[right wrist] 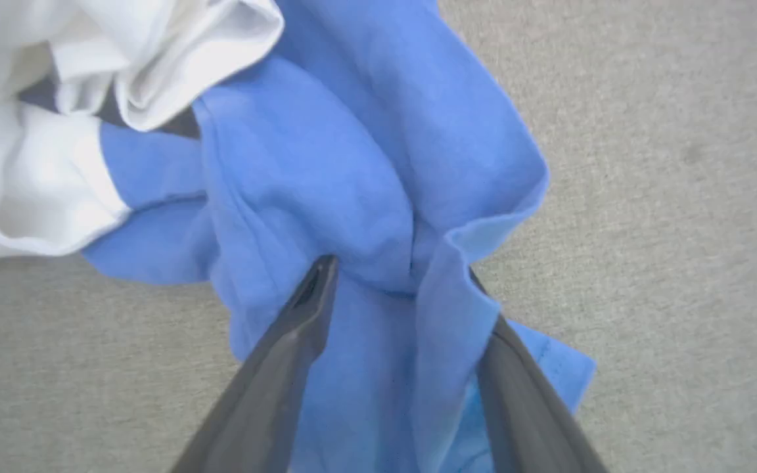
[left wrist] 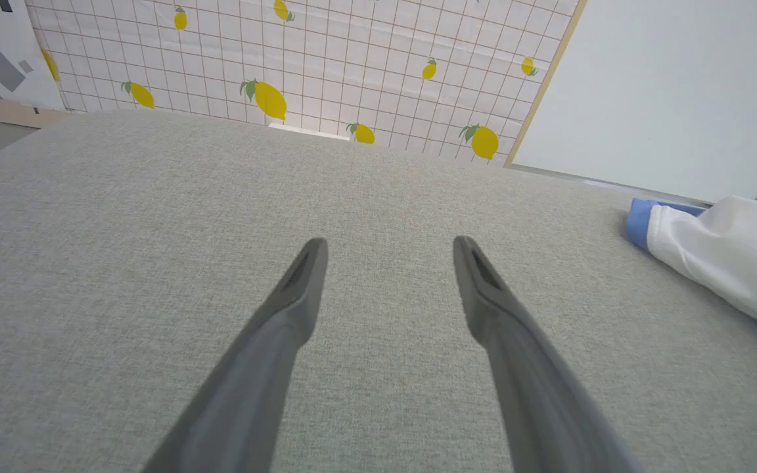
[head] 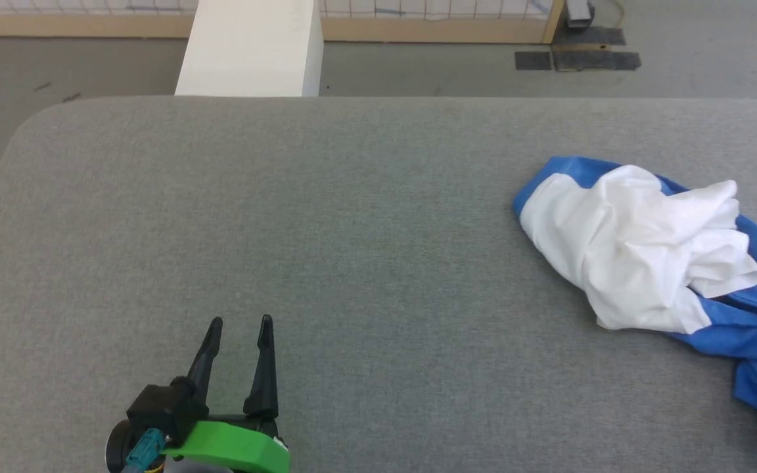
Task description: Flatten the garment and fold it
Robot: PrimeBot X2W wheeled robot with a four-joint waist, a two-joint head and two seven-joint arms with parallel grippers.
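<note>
Looking from the head, the garment [head: 621, 256] lies crumpled in a heap at the right side of the grey table [head: 352, 230]. Its white body is on top and the blue sleeves are under it, running off the right edge. The left gripper [head: 241, 321] is near the robot at the left, well apart from the heap. A white box [head: 253, 46] stands beyond the far edge.

From the left wrist, the two fingers stand wide apart over bare table with nothing between them. The garment [left wrist: 727, 256] shows at the right.

From the right wrist, the right gripper [right wrist: 399, 269] is low on the blue cloth. Its jaws are wide apart. A blue fold lies between them and over one finger, but it is not pinched.

The step seems to be the flattening, at its very beginning, as nothing is spread yet. The next move probably calls for a firm pinch on a sleeve or hem. The left gripper would need to cross over for a second hold, so the heap can be pulled open.
</note>
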